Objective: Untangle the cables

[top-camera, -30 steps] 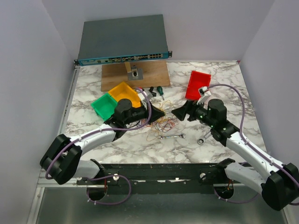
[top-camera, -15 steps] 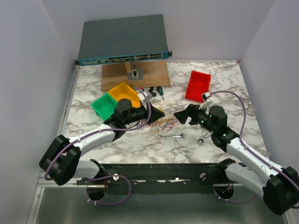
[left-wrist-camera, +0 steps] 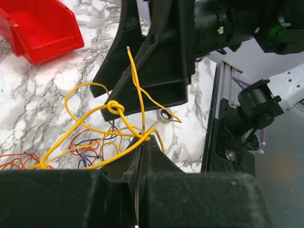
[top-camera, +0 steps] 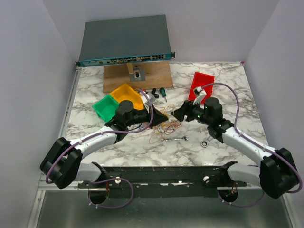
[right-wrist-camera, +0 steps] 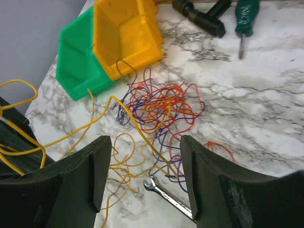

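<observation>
The cables [top-camera: 165, 127] are a loose tangle of orange, yellow and dark purple wires on the marble table, seen closer in the right wrist view [right-wrist-camera: 159, 107]. My left gripper [top-camera: 163, 116] is shut on a yellow cable [left-wrist-camera: 115, 107] with a knot in it, pinched at the fingertips [left-wrist-camera: 144, 139] and lifted well off the table. My right gripper [top-camera: 177, 113] is open and empty. It hangs well above the right edge of the tangle [right-wrist-camera: 145, 159], facing the left gripper, and one yellow strand runs up between its jaws. Its black fingers [left-wrist-camera: 166, 71] fill the left wrist view.
A small wrench [top-camera: 175, 139] lies just below the tangle, also in the right wrist view [right-wrist-camera: 173, 198], and a ratchet [top-camera: 205, 142] lies further right. Yellow bin [top-camera: 127, 95] and green bin [top-camera: 105, 107] stand left, red bin [top-camera: 201, 85] right, screwdrivers [top-camera: 159, 92], wooden board [top-camera: 137, 76] and network switch [top-camera: 124, 40] behind.
My right gripper has moved left and further back, closer to the left gripper and the tangle. The left arm has held still with the yellow cable.
</observation>
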Tool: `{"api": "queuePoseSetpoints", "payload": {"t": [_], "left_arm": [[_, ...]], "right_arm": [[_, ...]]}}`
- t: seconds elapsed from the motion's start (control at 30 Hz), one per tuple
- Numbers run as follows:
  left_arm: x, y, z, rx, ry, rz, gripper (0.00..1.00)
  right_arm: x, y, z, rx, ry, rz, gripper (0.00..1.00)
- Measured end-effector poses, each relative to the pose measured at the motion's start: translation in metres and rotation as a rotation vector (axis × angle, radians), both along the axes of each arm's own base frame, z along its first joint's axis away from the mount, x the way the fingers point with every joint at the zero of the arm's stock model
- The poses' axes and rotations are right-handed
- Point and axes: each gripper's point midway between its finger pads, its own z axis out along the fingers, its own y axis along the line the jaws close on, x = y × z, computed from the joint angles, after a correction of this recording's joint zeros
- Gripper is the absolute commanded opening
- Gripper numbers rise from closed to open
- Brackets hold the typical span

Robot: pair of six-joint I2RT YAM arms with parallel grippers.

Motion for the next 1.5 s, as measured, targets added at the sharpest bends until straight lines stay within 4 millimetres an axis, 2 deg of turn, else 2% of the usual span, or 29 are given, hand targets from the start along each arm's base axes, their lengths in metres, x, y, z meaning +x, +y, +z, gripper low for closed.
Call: {"api": "queuePoseSetpoints", "payload": {"t": [0.1, 0.13, 0.23, 0.33, 0.4, 0.47, 0.57, 0.63, 0.67, 0.8, 1.03, 1.13, 1.17, 1.23, 1.27, 1.3, 1.33, 1.43, 1.5], "left_arm": [[-0.002, 0.0, -0.001, 0.002, 0.004, -0.013, 0.0], [-0.003, 0.0, -0.001, 0.003, 0.005, -0.014, 0.0], [0.0, 0.001, -0.005, 0.017, 0.016, 0.008, 0.0], [0.014, 0.01, -0.011, 0.047, 0.034, 0.11, 0.0], [0.029, 0.027, -0.014, 0.063, 0.041, 0.231, 0.0], [0.045, 0.054, -0.017, 0.069, 0.057, 0.372, 0.0], [0.064, 0.095, -0.023, 0.066, 0.088, 0.569, 0.0], [0.075, 0.121, -0.03, 0.071, 0.119, 0.697, 0.0], [0.078, 0.128, -0.033, 0.076, 0.133, 0.737, 0.0], [0.082, 0.143, -0.047, 0.108, 0.187, 0.838, 0.0], [0.088, 0.171, -0.065, 0.152, 0.258, 1.008, 0.0], [0.087, 0.181, -0.071, 0.172, 0.28, 1.061, 0.0], [0.086, 0.181, -0.069, 0.165, 0.274, 1.056, 0.0], [0.086, 0.172, -0.058, 0.125, 0.243, 1.002, 0.0], [0.086, 0.165, -0.053, 0.105, 0.223, 0.961, 0.0], [0.084, 0.156, -0.047, 0.085, 0.204, 0.906, 0.0], [0.081, 0.146, -0.042, 0.066, 0.185, 0.845, 0.0], [0.068, 0.117, -0.025, 0.002, 0.125, 0.651, 0.0], [0.057, 0.099, -0.015, -0.034, 0.092, 0.535, 0.0]], "right_arm": [[-0.001, 0.009, -0.007, -0.014, 0.006, 0.063, 0.04], [-0.001, 0.009, -0.009, -0.018, 0.013, 0.064, 0.01], [0.008, -0.001, -0.01, -0.024, 0.015, -0.026, 0.01], [0.022, -0.034, -0.009, -0.032, 0.027, -0.261, 0.01], [0.029, -0.077, -0.007, -0.035, 0.038, -0.523, 0.01], [0.027, -0.12, -0.005, -0.033, 0.038, -0.751, 0.01], [0.01, -0.177, -0.003, -0.017, 0.037, -1.037, 0.01], [-0.005, -0.206, -0.002, -0.007, 0.033, -1.183, 0.01], [-0.012, -0.217, -0.002, -0.002, 0.03, -1.238, 0.01], [-0.038, -0.249, 0.003, 0.014, 0.007, -1.402, 0.01], [-0.064, -0.276, 0.008, 0.031, -0.023, -1.53, 0.01], [-0.066, -0.277, 0.01, -0.001, -0.03, -1.521, 0.01], [-0.064, -0.275, 0.011, -0.018, -0.032, -1.501, 0.08], [-0.056, -0.264, 0.012, -0.049, -0.029, -1.417, 0.37], [-0.05, -0.255, 0.014, -0.059, -0.027, -1.356, 0.56], [-0.044, -0.244, 0.014, -0.073, -0.025, -1.279, 0.71], [-0.037, -0.229, 0.015, -0.078, -0.026, -1.18, 0.79], [-0.023, -0.172, 0.016, -0.091, -0.054, -0.828, 0.79], [-0.02, -0.137, 0.018, -0.077, -0.078, -0.626, 0.77]]}}
